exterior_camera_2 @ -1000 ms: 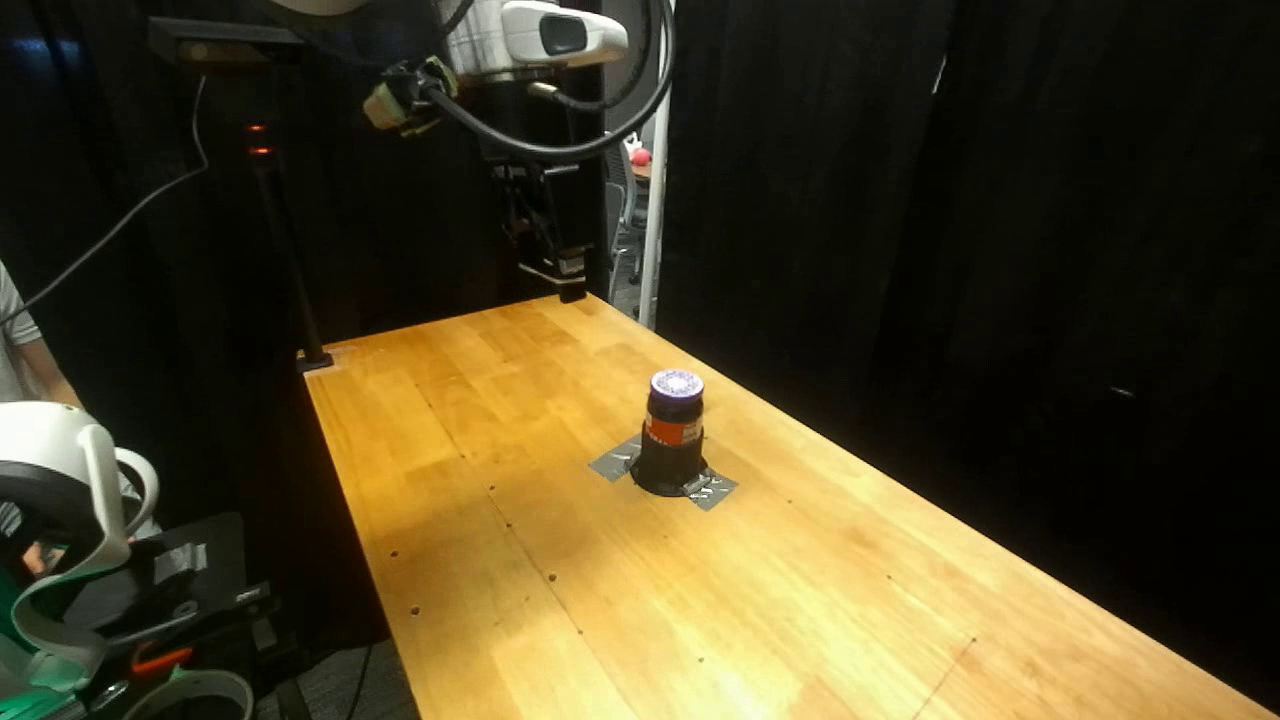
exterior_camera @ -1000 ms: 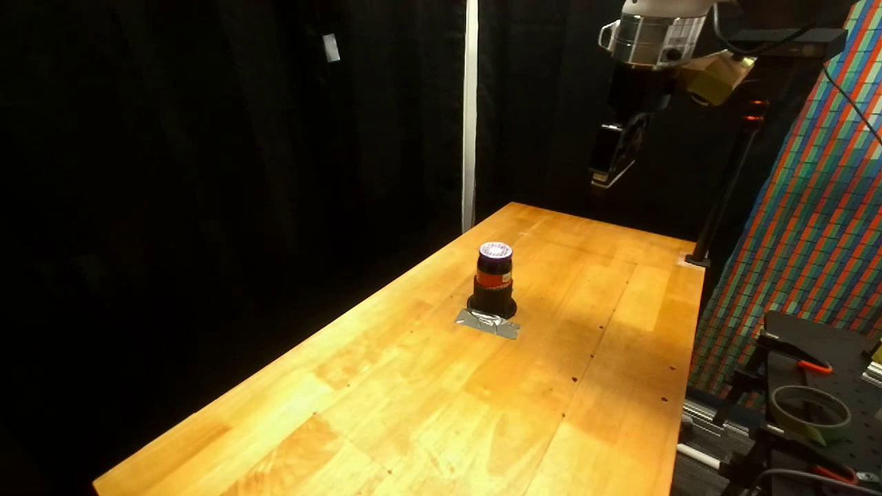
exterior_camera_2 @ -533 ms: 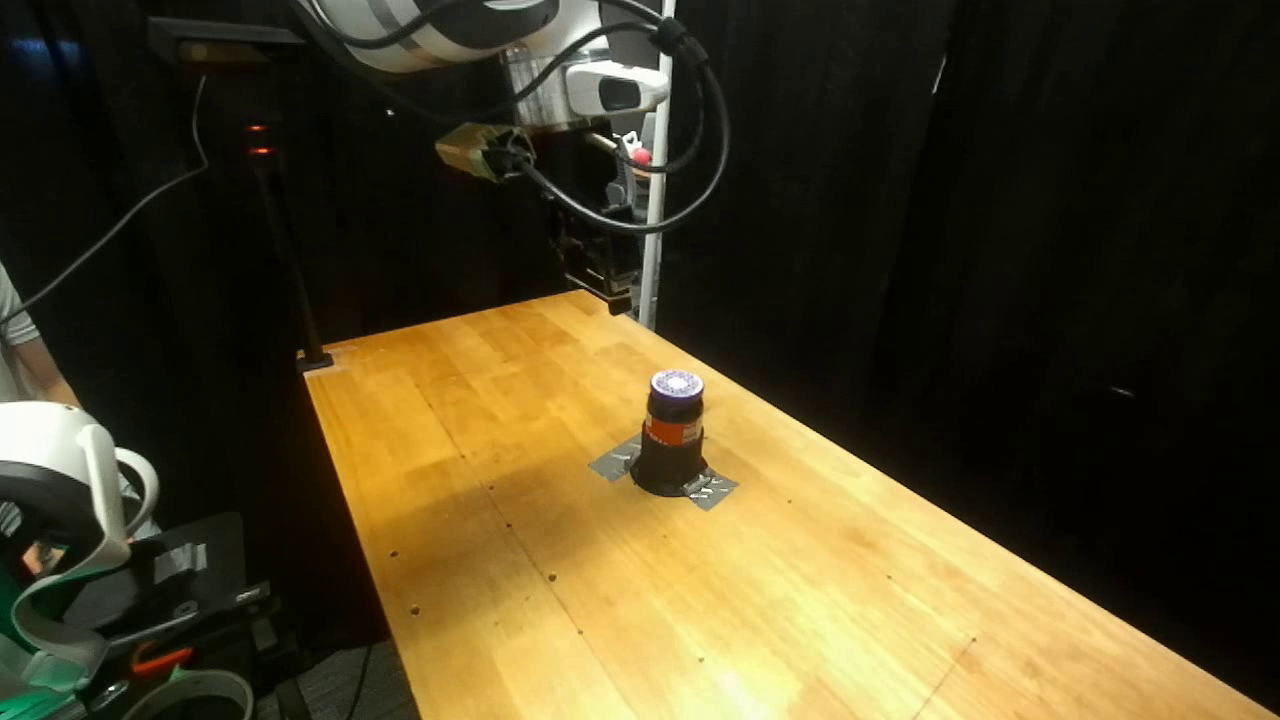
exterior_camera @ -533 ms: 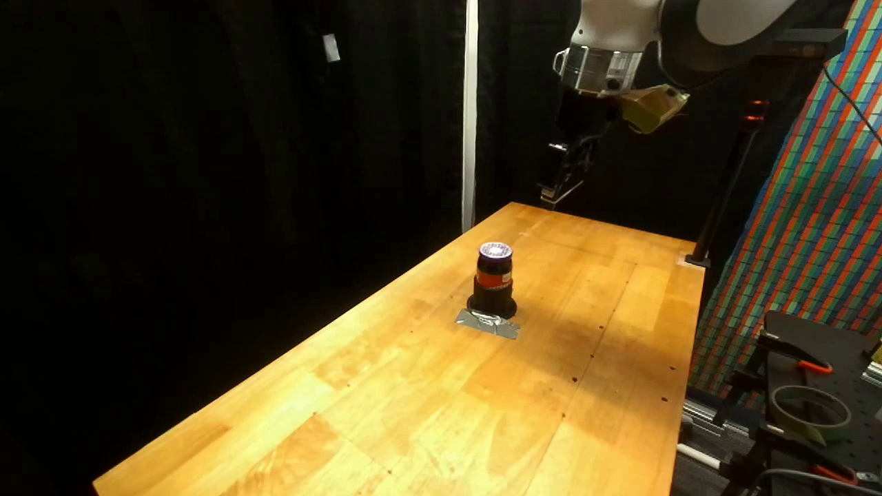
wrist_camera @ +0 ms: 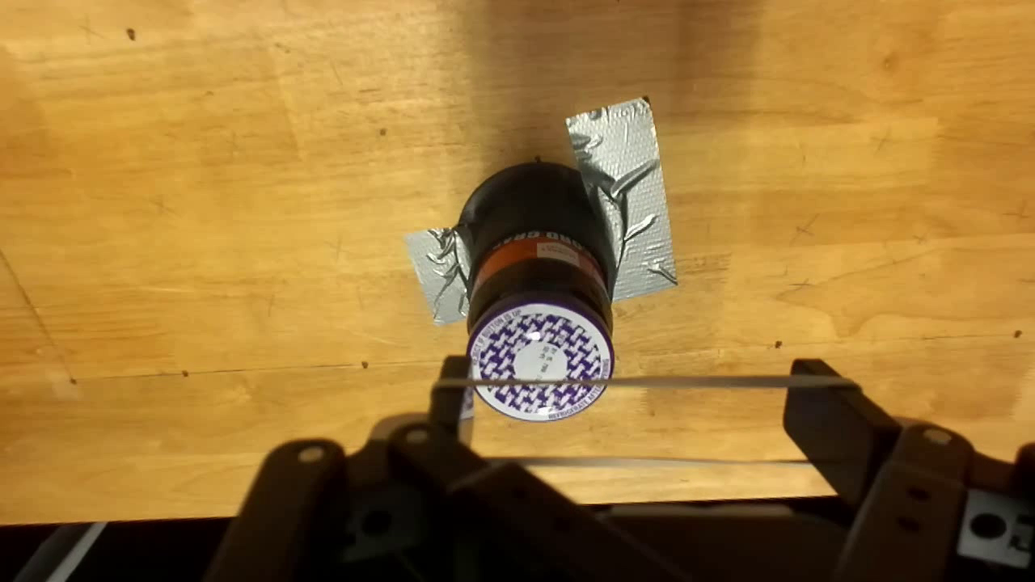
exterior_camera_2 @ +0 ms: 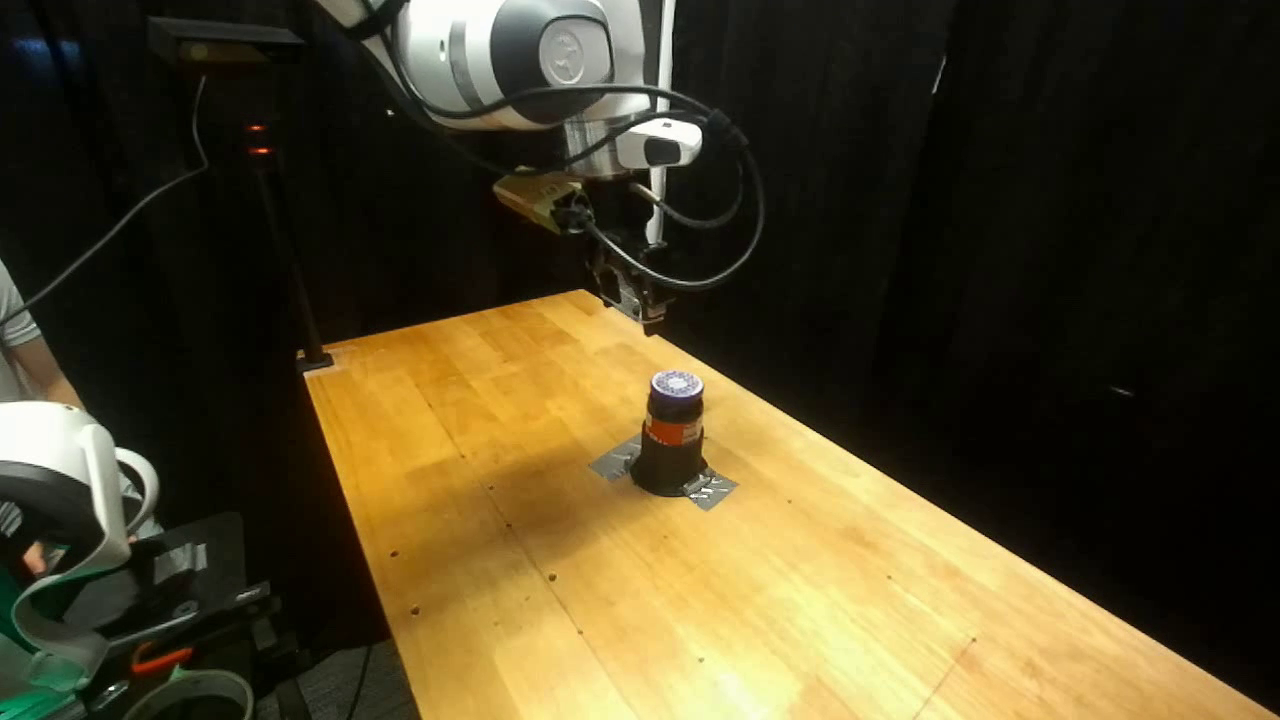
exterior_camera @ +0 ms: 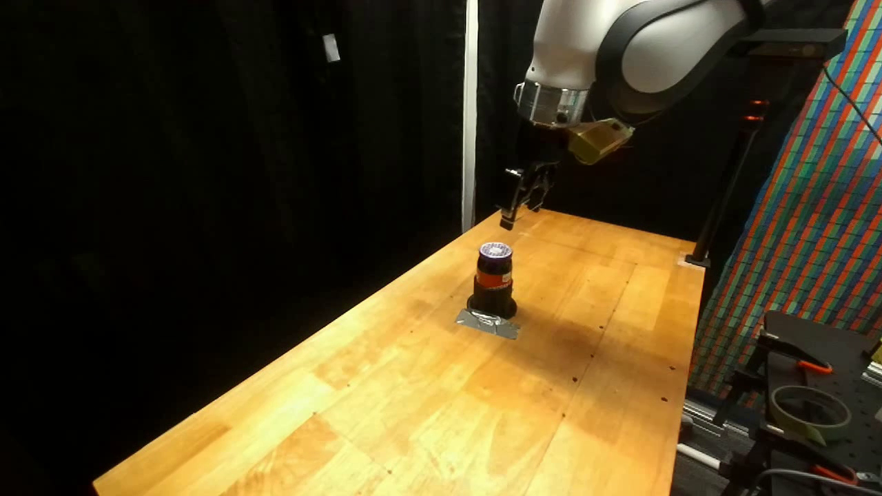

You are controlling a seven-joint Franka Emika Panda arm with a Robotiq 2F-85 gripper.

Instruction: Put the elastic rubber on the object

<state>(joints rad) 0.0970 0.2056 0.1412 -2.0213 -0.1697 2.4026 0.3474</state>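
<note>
The object is an upright dark jar with a purple-and-white lid and an orange-red label, in a dark round base. It shows in both exterior views (exterior_camera: pixel 495 279) (exterior_camera_2: pixel 675 430) and, from above, in the wrist view (wrist_camera: pixel 540 343). My gripper (exterior_camera: pixel 521 216) (exterior_camera_2: pixel 632 314) (wrist_camera: pixel 635 380) is open, above and behind the jar, apart from it. The elastic rubber (wrist_camera: pixel 687 381), a thin pale band, is stretched around both fingers. In the wrist view its front strand crosses over the lid, which lies towards the left finger. It is too thin to make out clearly in the exterior views.
Grey tape (exterior_camera: pixel 488 324) (wrist_camera: pixel 631 202) holds the base to the wooden table (exterior_camera: pixel 427 406). The table's edge lies just behind the gripper. A black post (exterior_camera: pixel 727 172) stands at the table's far corner. A side stand holds a tape roll (exterior_camera: pixel 810 413).
The arm has come in over the table and lowered, bringing the gripper and band closer to the jar. The fingers now show apart in an exterior view. The jar has not moved.
</note>
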